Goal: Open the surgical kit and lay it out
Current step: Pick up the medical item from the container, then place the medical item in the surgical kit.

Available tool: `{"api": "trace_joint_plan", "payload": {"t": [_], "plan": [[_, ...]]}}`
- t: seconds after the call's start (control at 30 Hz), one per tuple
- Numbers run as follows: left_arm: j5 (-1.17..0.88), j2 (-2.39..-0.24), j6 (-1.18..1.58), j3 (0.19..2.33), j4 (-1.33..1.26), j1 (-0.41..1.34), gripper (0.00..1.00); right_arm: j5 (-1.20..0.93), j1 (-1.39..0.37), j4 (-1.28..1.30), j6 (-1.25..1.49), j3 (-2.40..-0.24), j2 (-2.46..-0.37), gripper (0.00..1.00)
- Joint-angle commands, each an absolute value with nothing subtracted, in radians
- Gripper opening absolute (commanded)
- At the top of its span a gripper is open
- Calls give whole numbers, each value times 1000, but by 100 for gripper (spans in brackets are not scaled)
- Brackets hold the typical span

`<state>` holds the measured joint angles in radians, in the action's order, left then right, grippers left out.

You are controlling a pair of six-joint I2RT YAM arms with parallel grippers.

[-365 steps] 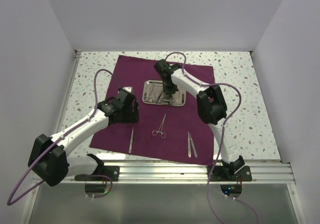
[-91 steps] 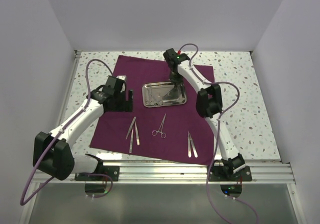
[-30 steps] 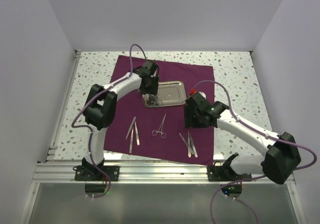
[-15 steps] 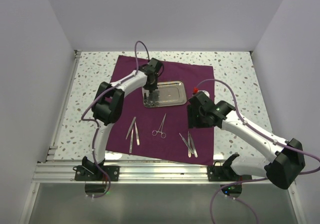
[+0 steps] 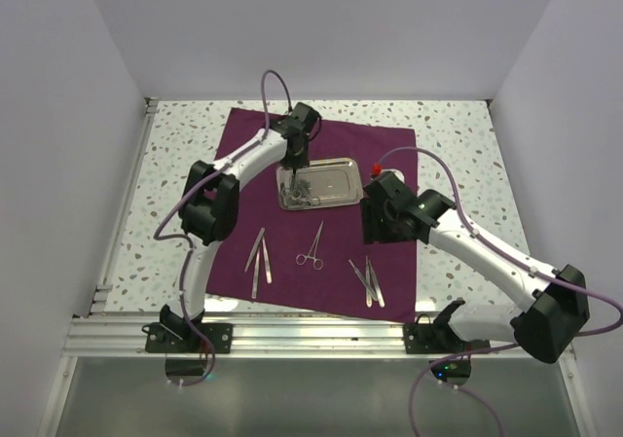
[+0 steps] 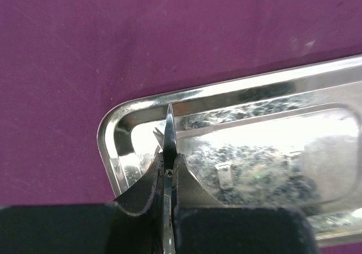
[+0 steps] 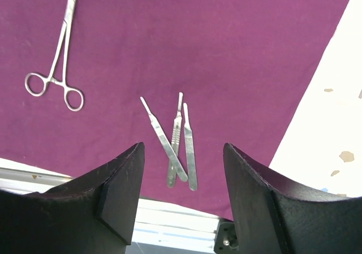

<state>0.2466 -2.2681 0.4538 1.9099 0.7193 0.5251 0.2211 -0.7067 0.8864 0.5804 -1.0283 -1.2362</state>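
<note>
Silver, thin pointed instrument (image 6: pixel 168 124) seemed stiff and slippery; the left hand (image 6: pixel 168 158) pinched it near the middle, over the shiny steel tray (image 6: pixel 226 87).

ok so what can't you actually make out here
- left wrist view: the slim instrument in the left gripper shows edge-on; its fingers hide the handle, type unclear
- top view: whether anything else lies in the steel tray: too small, partly behind the left gripper
- right wrist view: tray out of frame
</note>
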Motion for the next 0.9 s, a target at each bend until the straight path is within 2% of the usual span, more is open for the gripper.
{"api": "trace_joint_plan", "payload": {"t": [0.0,0.17,0.37,0.5,0.6,0.67,0.73,0.8,0.83,0.87], "plan": [[241,-2169,491,2019,776,529,0,256,-710,868,554,-1086,-1267,62],[203,-2062,561,1991,813,537,0,282,-710,864,548,-1107,-1282,62],[158,-1832,665,1653,750,618,0,363,-701,868,552,-1155,-1310,64],[115,-1695,741,1386,692,699,0,385,-661,847,546,-1193,-1331,69],[109,-1623,787,1257,645,765,0,382,-629,818,537,-1227,-1362,72],[117,-1592,805,1200,605,796,4,379,-615,804,529,-1253,-1384,73],[114,-1589,811,1151,562,801,16,379,-609,795,526,-1293,-1426,73],[115,-1595,810,1127,529,801,34,373,-606,787,526,-1324,-1471,73],[117,-1601,810,1132,528,801,51,371,-606,784,526,-1351,-1486,73],[117,-1601,805,1144,528,799,57,368,-607,770,526,-1367,-1500,73]]}}
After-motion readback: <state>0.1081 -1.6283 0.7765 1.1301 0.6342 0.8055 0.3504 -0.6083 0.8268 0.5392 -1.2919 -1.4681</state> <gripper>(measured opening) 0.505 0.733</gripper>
